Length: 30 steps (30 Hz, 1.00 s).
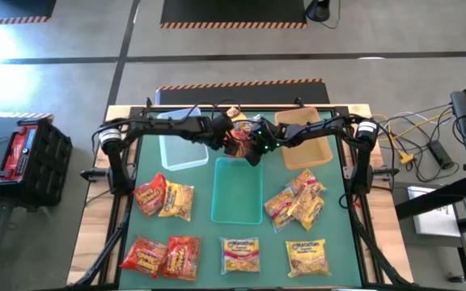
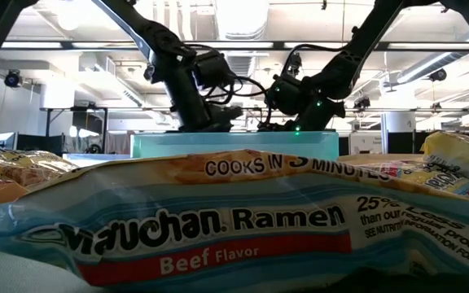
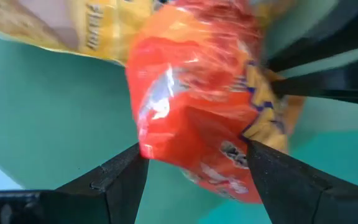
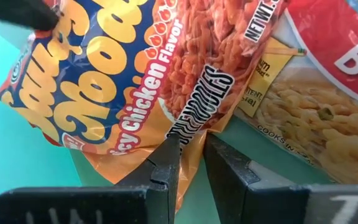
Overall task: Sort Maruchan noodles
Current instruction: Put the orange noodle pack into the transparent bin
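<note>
Across the table, the crinkly red-orange plastic noodle packet point(image 4: 135, 81) hangs behind the teal bin point(image 1: 237, 190), its light, slippery, crushable edge pinched by the right gripper point(image 4: 190, 163); left gripper point(image 3: 194, 171) gapes wide around it.

A teal bin point(image 1: 237, 194) sits mid-table, a clear bin point(image 1: 182, 147) at its ten o'clock, a tan bin point(image 1: 306, 141) at two o'clock.
</note>
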Motion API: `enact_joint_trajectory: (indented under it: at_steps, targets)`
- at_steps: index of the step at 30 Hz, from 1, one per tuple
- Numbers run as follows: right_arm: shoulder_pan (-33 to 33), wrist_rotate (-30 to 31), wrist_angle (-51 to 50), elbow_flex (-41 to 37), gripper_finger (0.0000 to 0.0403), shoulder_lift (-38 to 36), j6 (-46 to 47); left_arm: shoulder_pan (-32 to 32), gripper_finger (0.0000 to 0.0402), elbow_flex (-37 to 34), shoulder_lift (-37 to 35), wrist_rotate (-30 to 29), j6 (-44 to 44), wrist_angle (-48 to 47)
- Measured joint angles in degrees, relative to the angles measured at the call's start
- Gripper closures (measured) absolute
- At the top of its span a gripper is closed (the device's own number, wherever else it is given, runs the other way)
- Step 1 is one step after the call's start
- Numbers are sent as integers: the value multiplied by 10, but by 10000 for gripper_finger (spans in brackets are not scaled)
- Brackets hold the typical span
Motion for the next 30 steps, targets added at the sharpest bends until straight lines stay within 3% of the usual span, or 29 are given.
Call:
enact_joint_trajectory:
  at_steps: [20, 30]
  targets:
    - [0, 1, 1, -1, 335, 0, 0, -1, 149, -10, 1, -10, -44, 92]
    - [0, -22, 20, -2, 335, -18, 1, -3, 219, -42, 1, -17, -91, 115]
